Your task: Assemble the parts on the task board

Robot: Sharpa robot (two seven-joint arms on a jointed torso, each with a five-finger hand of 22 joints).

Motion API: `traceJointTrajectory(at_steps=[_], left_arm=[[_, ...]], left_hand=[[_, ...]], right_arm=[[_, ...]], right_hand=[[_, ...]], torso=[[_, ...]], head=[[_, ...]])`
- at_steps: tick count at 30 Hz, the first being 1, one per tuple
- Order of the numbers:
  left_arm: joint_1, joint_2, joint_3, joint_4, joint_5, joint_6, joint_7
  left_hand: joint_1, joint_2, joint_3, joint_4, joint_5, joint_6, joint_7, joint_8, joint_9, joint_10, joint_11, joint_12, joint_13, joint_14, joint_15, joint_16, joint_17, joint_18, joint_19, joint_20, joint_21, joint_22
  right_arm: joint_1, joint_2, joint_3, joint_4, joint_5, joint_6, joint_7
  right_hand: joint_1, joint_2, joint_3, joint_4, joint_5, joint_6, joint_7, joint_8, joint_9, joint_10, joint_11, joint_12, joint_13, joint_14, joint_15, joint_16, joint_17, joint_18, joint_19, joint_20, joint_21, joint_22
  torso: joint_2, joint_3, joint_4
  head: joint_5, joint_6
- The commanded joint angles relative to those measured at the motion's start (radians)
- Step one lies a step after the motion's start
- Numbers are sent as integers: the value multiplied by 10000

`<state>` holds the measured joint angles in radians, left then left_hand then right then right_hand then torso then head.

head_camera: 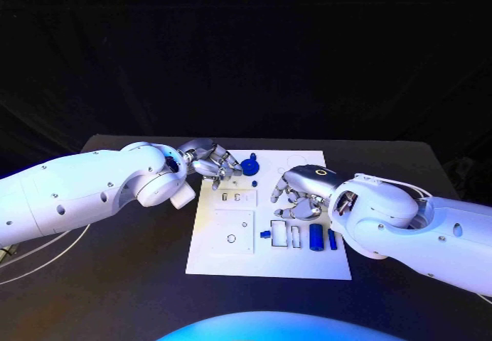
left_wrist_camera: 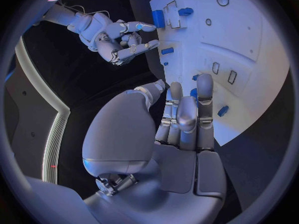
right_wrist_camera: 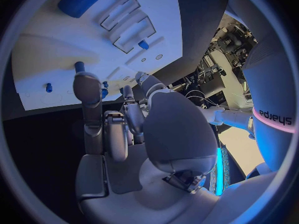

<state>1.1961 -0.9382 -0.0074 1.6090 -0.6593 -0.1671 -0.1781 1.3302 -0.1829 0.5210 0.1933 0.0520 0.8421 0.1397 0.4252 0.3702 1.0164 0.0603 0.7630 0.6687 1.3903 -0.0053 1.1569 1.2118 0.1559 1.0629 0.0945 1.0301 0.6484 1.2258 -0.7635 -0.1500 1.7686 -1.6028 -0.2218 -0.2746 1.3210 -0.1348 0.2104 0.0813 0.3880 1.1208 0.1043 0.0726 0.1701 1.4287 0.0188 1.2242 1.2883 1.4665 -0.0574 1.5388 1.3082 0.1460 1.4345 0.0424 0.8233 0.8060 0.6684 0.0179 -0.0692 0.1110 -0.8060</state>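
Board (head_camera: 308,266): white plate lying flat in the middle of the black table (head_camera: 410,284), with recessed outlines and small holes in its face.
Left hand (head_camera: 210,162): over the board's far left corner, fingers bent downward towards the surface. In the left wrist view its fingers (left_wrist_camera: 186,115) lie side by side and fairly straight over the board's edge, with a blue part visible between them. Whether a fingertip touches a part, I cannot tell.
Knob (head_camera: 249,166): round blue part standing on the far end of the board, just beside the left hand's fingertips; contact is unclear.
Right hand (head_camera: 301,190): above the middle of the board, near its right side, fingers curled downward with the tips well above the surface. The right wrist view shows its fingers (right_wrist_camera: 88,92) apart and holding nothing.
Cylinder (head_camera: 317,237): dark blue part lying in the near right area of the board, just on the near side of the right hand.
Block (head_camera: 278,231): white squarish part in a recess left of the cylinder, with a smaller blue piece (head_camera: 264,234) just beside it.
Slim bar (head_camera: 332,239): blue, lying right of the cylinder, close to the right arm (head_camera: 420,227).
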Motion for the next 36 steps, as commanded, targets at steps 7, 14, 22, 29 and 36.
traceJointTrajectory(at_steps=[7, 14, 22, 29, 36], left_arm=[[0, -32, 5, 128, 1145, -518, 700], [0, -29, 5, 161, 1206, -655, 799], [0, -9, 5, 157, 1235, -665, 816], [1, 3, 5, 151, 1240, -656, 820], [1, 8, 5, 116, 1240, -628, 814]], left_hand=[[53, -20, 1, -62, -2, 23, 54, -39, -26, -34, 20, -35, -32, 4, 8, 175, 165, 133, 106, -25, 119, 254], [73, -18, -9, -100, -1, 42, 47, -30, -54, 15, 11, 9, -59, 149, 2, 428, 356, 75, 347, -28, 304, 558], [76, -19, -10, -106, -1, 43, 46, -29, -59, 20, 10, 15, -62, 169, 0, 465, 384, 69, 375, -29, 326, 593], [81, -19, -12, -115, -1, 44, 45, -29, -66, 25, 9, 24, -68, 196, -1, 513, 421, 60, 415, -30, 355, 639], [81, -19, -12, -115, -1, 44, 45, -29, -66, 25, 9, 24, -68, 196, -1, 513, 421, 60, 415, -30, 355, 639]], right_arm=[[-429, 578, -40, -259, -1104, 526, -1178], [-597, 875, -69, -375, -1041, 624, -1268], [-749, 1018, -85, -401, -893, 782, -1174], [-830, 1008, -97, -350, -778, 1034, -1104], [-872, 977, -104, -260, -683, 1092, -1060]], right_hand=[[-231, -103, -10, 112, -137, -283, 88, -75, -17, 137, 67, 438, 432, 1038, 117, 298, 2603, -232, -136, 95, 605, 652], [-280, -104, -37, 189, -147, -375, 121, -46, -9, 347, 107, 1023, 941, 1043, 161, 320, 2626, -297, -166, 147, 1291, 1384], [-287, -91, -48, 211, -142, -375, 127, -31, 6, 465, 119, 1341, 1208, 1043, 174, 320, 2626, -315, -209, 170, 1536, 1658], [-326, -95, -78, 239, -149, -376, 134, -27, 15, 518, 129, 1491, 1334, 1043, 184, 320, 2626, -326, -237, 183, 1672, 1814], [-416, -100, -129, 299, -152, -386, 139, -29, 20, 522, 138, 1523, 1368, 1043, 194, 320, 2626, -327, -269, 195, 1732, 1891]], torso=[[16, 15, -3], [16, 13, -17], [6, 20, -23], [7, 20, -33], [13, 25, -31]], head=[[92, -86], [120, -126], [155, -156], [152, -200], [151, -214]])
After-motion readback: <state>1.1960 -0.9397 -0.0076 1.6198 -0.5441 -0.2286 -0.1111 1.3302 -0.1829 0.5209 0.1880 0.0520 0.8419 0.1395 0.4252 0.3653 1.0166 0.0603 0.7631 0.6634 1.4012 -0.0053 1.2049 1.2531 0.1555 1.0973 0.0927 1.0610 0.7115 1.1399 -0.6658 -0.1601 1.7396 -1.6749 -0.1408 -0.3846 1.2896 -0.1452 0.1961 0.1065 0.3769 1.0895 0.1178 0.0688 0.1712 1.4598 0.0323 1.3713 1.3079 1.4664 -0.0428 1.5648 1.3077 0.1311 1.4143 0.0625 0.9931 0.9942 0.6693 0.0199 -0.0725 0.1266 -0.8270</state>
